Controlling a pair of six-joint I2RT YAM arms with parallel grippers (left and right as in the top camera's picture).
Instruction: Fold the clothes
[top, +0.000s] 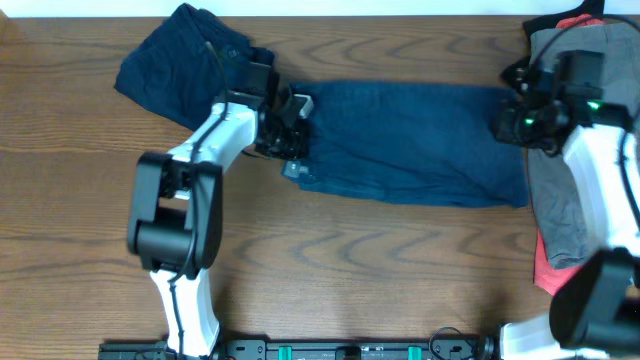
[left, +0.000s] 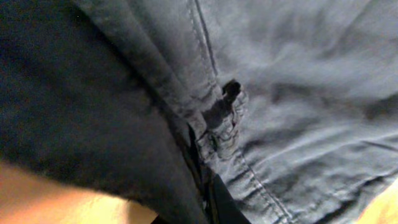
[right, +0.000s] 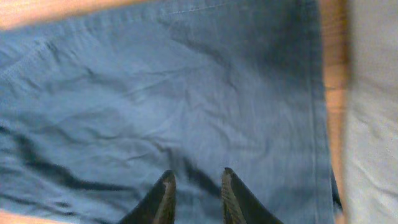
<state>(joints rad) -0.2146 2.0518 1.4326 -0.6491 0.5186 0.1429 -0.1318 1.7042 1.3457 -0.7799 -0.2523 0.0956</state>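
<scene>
**Left hand down on, right hand above, the navy shorts**

Closest in, my left hand (top: 292, 132) is buried in cloth. Its wrist camera shows mostly dark blue fabric, with a stitched seam and a small tab running through it. This hand is clamped shut. It sits low at the left end of the navy shorts (top: 410, 140).

Now my right hand (right: 196, 190): the two fingertips stand a little apart, with only blue cloth showing in the gap and nothing held. It's at the right end of the same shorts, near the hem. The tips are not touching the fabric.

The shorts lie spread flat across the middle of the table (top: 400, 285), lengthwise from left to right and lightly wrinkled.

Just past that right hem there's a sliver of bare wood, then the grey shorts (top: 555, 210) running down the right side. A coral-red pair (top: 545, 275) peeks out from under their near end.

Farthest off, toward the far left corner, a second navy pair (top: 185, 60) lies crumpled in a heap close behind my left wrist.
</scene>
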